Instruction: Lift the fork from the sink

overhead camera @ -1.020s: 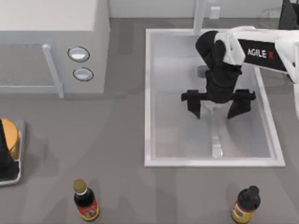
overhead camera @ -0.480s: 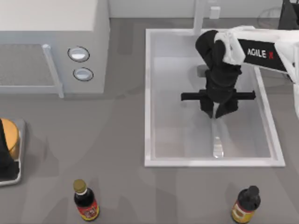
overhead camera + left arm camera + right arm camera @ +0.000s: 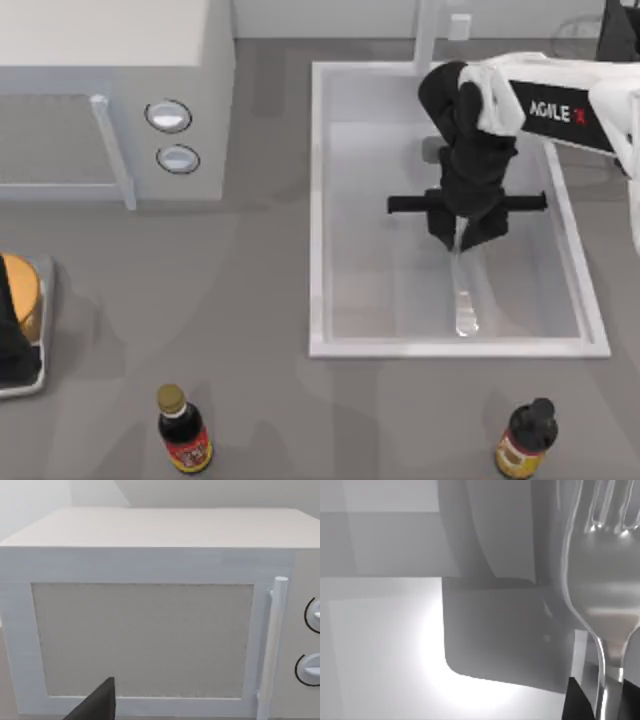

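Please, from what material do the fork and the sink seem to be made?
The fork looks like polished silver metal: its tines and neck carry bright mirror-like highlights. The sink looks like white glossy ceramic or enamel, perhaps plastic: its pale bottom shows a soft glare. The right gripper is shut on the fork.

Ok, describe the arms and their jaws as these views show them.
The right arm has a white shell with a black panel carrying "AGILE X" lettering, the "AGILE" white and the "X" red, then a black wrist. The right gripper is black, with a flat crossbar above two blocky jaws. The left gripper is also black.
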`<action>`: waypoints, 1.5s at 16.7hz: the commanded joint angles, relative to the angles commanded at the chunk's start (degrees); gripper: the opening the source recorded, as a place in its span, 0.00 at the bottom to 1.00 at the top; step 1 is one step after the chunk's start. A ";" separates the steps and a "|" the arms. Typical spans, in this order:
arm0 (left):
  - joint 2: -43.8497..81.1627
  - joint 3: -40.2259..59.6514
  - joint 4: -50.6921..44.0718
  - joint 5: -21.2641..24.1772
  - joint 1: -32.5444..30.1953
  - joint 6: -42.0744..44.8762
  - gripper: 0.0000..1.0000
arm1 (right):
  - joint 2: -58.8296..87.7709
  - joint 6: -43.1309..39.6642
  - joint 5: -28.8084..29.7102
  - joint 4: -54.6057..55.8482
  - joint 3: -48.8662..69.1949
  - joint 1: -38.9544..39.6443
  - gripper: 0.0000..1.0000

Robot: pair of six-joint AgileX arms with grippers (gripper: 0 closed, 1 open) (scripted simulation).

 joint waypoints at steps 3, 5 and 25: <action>0.00 0.00 0.00 0.00 0.00 0.00 1.00 | -1.02 0.02 -0.02 -5.80 4.87 0.02 0.00; 0.00 0.00 0.00 0.00 0.00 0.00 1.00 | -2.27 0.00 -0.03 -12.08 9.38 0.02 0.00; 0.00 0.00 0.00 0.00 0.00 0.00 1.00 | -26.36 -8.73 -0.61 -26.14 -0.76 -8.54 0.00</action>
